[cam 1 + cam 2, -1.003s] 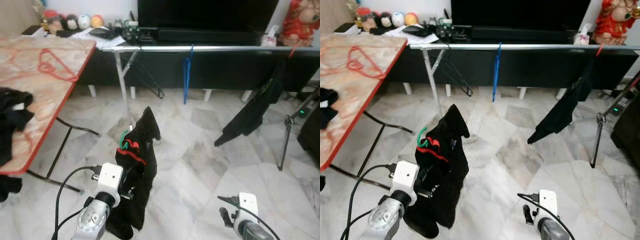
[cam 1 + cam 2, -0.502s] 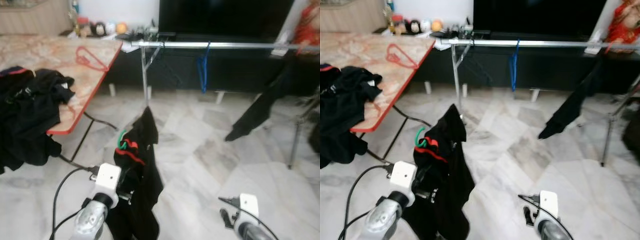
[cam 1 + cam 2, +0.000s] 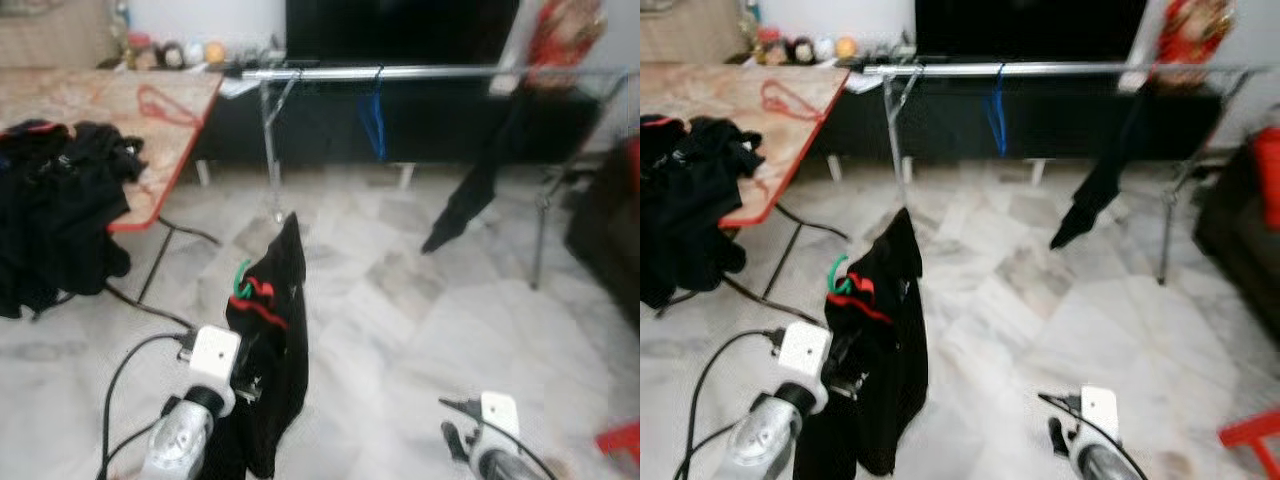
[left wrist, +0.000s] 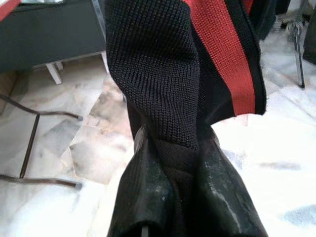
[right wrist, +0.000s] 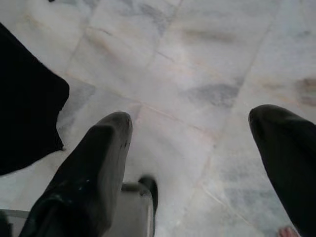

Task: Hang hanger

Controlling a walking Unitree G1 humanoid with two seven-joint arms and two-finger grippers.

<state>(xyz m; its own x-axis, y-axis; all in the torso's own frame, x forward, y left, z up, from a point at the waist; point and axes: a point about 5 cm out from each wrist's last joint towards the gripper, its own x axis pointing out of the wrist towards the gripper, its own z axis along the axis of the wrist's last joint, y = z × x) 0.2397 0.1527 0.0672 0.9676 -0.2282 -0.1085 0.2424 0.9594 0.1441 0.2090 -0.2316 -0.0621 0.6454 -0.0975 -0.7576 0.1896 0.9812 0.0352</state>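
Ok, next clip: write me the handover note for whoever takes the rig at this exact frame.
Left gripper: shut on the black garment, which has a red stripe and sits on a green hanger, held up in front of the robot.
Right gripper: open, holding nothing, at about table height over the marble floor.
Clothes rail: ahead across the floor, already carrying a blue hanger and a dark hanging garment.
Table on the left: a pile of black clothes and a red hanger.
Done: garment is on its hanger and in hand.
Left: close the distance to the rail and hook the hanger on.
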